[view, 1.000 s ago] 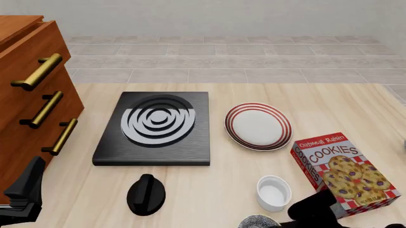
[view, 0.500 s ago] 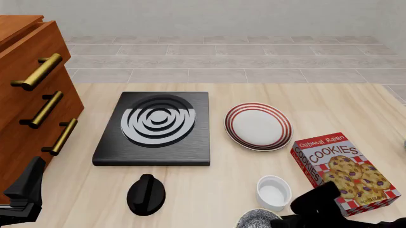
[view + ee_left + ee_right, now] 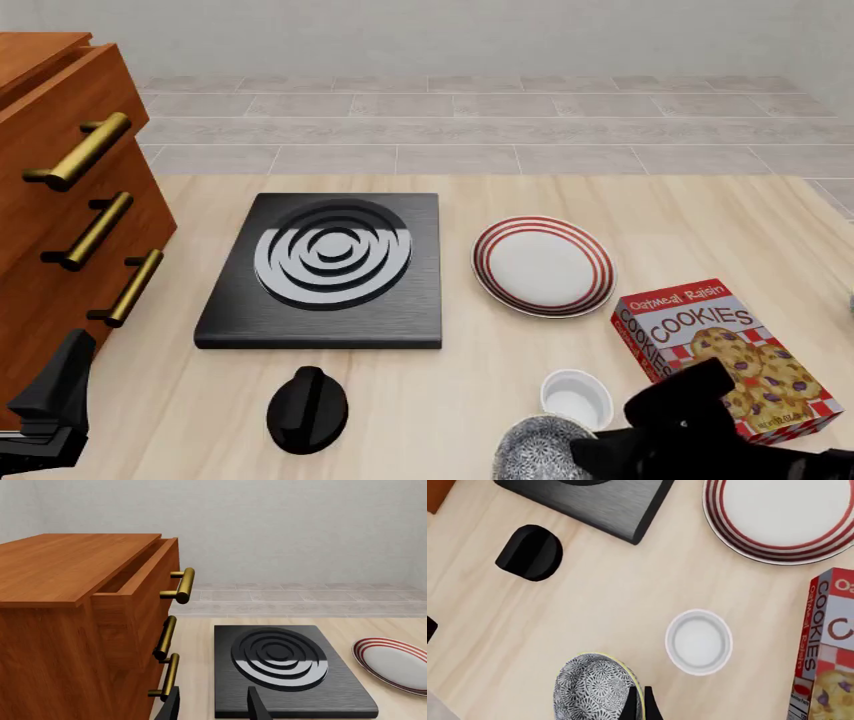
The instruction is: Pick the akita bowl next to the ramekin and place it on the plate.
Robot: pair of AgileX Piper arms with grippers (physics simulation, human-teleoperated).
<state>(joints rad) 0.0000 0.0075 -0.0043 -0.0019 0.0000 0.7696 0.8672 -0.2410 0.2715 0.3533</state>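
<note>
The akita bowl (image 3: 537,448), dark with a fine white pattern, hangs tilted above the table's front edge, and my right gripper (image 3: 579,452) is shut on its rim. In the right wrist view the bowl (image 3: 594,686) shows its patterned outside, with the thin fingers (image 3: 630,703) pinching its edge. Just beyond it stands the white ramekin (image 3: 575,395) (image 3: 698,641). The red-ringed plate (image 3: 543,265) (image 3: 780,515) lies farther back, bare. My left gripper (image 3: 51,400) (image 3: 213,707) rests open at the front left, beside the cabinet, holding nothing.
A black stove burner (image 3: 327,265) lies left of the plate, with a black knob (image 3: 307,408) in front of it. A cookies box (image 3: 727,360) stands right of the ramekin. A wooden cabinet (image 3: 67,200) with brass handles fills the left side.
My right gripper has risen with the akita bowl in it, so more of the bowl and arm show at the front edge. The arm now partly covers the ramekin. The left arm is still.
</note>
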